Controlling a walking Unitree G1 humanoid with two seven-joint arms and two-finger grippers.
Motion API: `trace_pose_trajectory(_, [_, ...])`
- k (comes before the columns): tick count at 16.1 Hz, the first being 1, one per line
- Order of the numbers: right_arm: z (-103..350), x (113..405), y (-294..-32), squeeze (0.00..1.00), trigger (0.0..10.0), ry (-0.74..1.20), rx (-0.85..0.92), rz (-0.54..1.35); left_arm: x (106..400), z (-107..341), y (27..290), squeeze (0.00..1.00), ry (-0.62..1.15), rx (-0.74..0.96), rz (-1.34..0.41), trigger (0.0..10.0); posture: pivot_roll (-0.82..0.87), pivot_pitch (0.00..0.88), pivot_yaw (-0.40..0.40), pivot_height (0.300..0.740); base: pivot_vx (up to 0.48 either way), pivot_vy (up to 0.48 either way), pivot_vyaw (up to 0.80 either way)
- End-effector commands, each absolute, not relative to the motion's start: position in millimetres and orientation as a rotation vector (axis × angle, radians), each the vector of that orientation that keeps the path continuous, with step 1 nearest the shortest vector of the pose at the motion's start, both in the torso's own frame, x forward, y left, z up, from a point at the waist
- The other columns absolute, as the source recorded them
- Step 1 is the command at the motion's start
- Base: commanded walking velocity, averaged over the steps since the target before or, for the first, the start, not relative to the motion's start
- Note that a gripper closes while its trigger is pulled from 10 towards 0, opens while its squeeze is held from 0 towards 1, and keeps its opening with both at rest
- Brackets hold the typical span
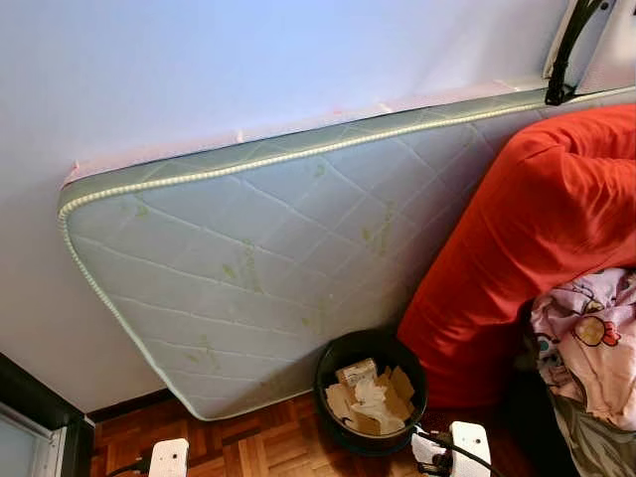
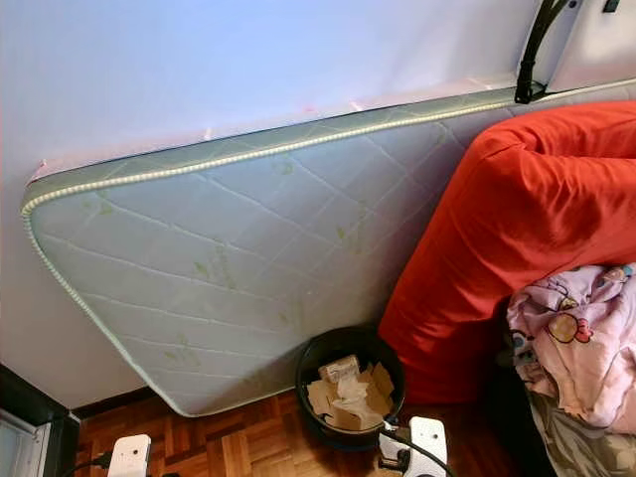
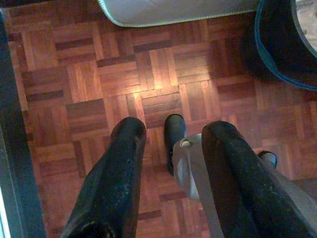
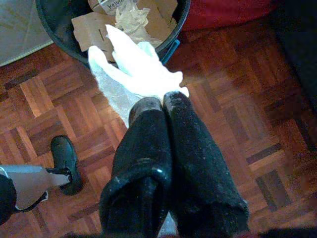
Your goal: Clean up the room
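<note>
Left eye view: a quilted pale-green mattress stands on its edge, leaning against a white wall. A large red fabric cushion rests against the mattress's right part. On the wooden parquet floor, a round black waste bin sits at the foot of the mattress, just left of the cushion, holding brown cardboard scraps and crumpled paper. A pink patterned cloth lies at the far right.

Right eye view: same arrangement; a black strap hangs at the upper right above the mattress edge.

Left wrist view: the left hand hangs over bare parquet, its two black fingers spread apart and holding nothing. The bin's dark wall and the mattress corner lie beyond it.

Right wrist view: the right hand is clenched, fingertips pressed together on a crumpled white plastic wrapper. The wrapper extends towards the bin's rim, overlapping the near edge, with the cardboard visible just past it.
</note>
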State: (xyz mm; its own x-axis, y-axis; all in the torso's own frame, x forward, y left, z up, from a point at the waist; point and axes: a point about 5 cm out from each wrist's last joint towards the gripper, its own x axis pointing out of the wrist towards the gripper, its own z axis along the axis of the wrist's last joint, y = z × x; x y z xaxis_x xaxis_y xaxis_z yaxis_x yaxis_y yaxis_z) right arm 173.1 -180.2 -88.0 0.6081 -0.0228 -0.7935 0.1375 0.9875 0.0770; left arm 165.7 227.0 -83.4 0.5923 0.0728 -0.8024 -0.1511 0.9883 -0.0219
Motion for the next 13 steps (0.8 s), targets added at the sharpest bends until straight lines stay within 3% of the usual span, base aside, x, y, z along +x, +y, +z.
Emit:
trace_pose_trajectory(1, [-86.7,175.4,-180.9,0.00,10.0,0.903,0.123,-0.091,166.2,-83.3,227.0,0.00,0.933,-0.080,0.128,10.0,-0.03,0.000,0.006,0.740,0.000,0.000,0.00])
trace_pose_trajectory(5, [-86.2,176.2,-181.5,0.00,10.0,0.899,0.106,-0.090,164.9,-83.5,228.3,0.00,0.934,-0.078,0.132,10.0,-0.03,0.000,0.006,0.740,0.000,0.000,0.54])
trace_pose_trajectory(13, [-86.9,174.6,-181.6,0.00,10.0,0.899,0.129,-0.102,162.0,-83.7,232.6,0.00,0.938,-0.077,0.139,10.0,-0.03,0.000,0.004,0.740,0.000,0.000,0.00])
